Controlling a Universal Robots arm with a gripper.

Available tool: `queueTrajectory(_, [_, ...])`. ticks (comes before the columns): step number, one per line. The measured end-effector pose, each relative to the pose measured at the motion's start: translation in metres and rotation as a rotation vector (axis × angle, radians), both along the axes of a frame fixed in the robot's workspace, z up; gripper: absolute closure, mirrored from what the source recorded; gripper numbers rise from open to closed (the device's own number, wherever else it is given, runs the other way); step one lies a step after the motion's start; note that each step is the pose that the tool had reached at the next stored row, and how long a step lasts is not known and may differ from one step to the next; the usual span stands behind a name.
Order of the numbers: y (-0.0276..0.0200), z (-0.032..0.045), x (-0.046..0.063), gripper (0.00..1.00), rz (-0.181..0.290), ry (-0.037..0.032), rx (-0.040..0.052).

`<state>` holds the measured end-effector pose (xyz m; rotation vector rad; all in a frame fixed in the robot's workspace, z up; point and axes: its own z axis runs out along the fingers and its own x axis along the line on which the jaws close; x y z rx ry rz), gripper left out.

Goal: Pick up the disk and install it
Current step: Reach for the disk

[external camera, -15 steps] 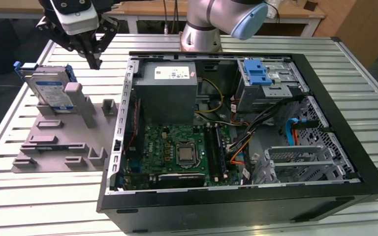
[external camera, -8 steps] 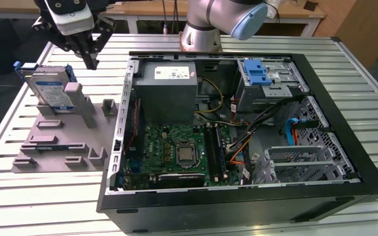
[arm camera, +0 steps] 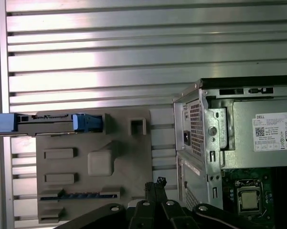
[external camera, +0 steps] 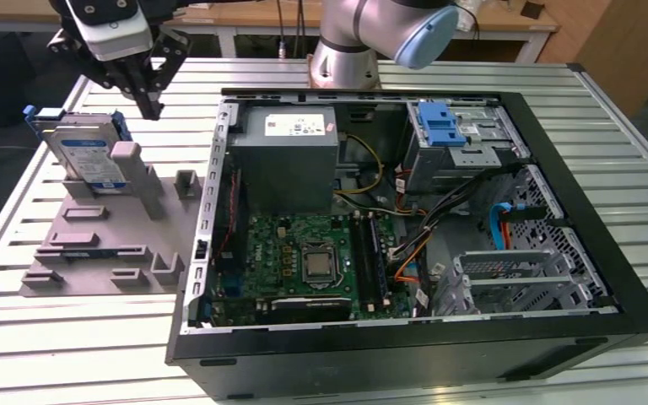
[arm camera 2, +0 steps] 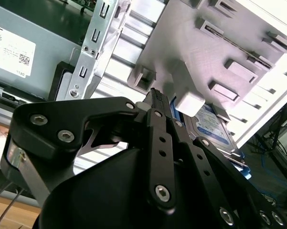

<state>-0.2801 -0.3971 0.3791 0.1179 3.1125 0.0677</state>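
We see the gripper [external camera: 153,108] hanging at the end of the Universal Robots arm [external camera: 369,34], over the slatted aluminium table [external camera: 77,346]. Its two black fingers are pressed together into a single point, with no gap between them and nothing held. In both wrist views the tips [arm camera 2: 155,94] [arm camera: 158,182] also meet, and they hover above the grey fixture plate [arm camera: 129,167].

The disk [external camera: 85,156] stands upright on its short edge in a slot of that fixture plate [external camera: 99,253]. Its white-and-blue label faces outward and its blue bracket frames its edges. In the exterior view the disk sits at about 7 to 8 o'clock from the fingertips, near them but apart. The tips are higher than the disk's top edge and touch nothing. In the first wrist view we look down on the disk [arm camera: 45,125] edge-on, a thin dark strip with blue bracket ends, well clear of the fingertips. The second wrist view shows part of its label [arm camera 2: 215,126] past the fingers.

At 3 o'clock from the fixture in the exterior view, the open computer case [external camera: 414,354] lies on its side. Inside it the grey power supply [external camera: 290,156] is at about 11 o'clock, the green motherboard [external camera: 290,253] at about 7 o'clock and the blue latch [external camera: 448,126] at about 1 o'clock.
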Motion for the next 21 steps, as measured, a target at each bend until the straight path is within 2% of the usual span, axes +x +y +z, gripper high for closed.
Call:
queueTrajectory(14, [0.0029, -0.001, -0.016, 0.89, 0.0, -0.0001, 0.0001])
queueTrajectory(21, [0.0173, -0.0023, -0.035, 0.89, 0.0, 0.0004, 0.0])
